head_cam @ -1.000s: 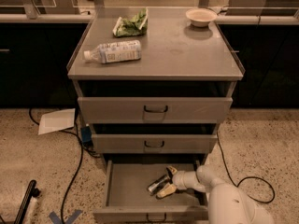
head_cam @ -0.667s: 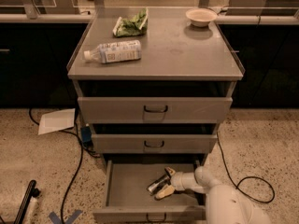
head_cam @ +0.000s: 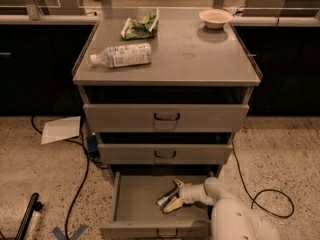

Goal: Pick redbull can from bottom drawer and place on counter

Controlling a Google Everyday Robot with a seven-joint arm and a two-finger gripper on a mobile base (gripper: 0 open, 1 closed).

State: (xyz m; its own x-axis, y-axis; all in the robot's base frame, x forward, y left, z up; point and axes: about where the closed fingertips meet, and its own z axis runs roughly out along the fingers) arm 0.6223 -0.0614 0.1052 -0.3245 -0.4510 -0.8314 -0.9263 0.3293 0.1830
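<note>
Bottom drawer (head_cam: 135,204) pulled out; the two drawers above it shut. Arm (head_cam: 235,219) reaches in from lower right. Gripper (head_cam: 172,196) low inside the drawer, right of centre, pointing left. Fingers (head_cam: 173,207) spread apart, one on either side of the can (head_cam: 164,199), not closed on it. Can lies tilted on the drawer floor between them, nearer the lower finger; contact hard to judge. Tabletop (head_cam: 190,54) carries a bottle (head_cam: 121,55) on its side at left, a green packet (head_cam: 141,26) at the back, and a bowl (head_cam: 215,18) in the back right corner. Paper (head_cam: 61,129) on the floor, left.
</note>
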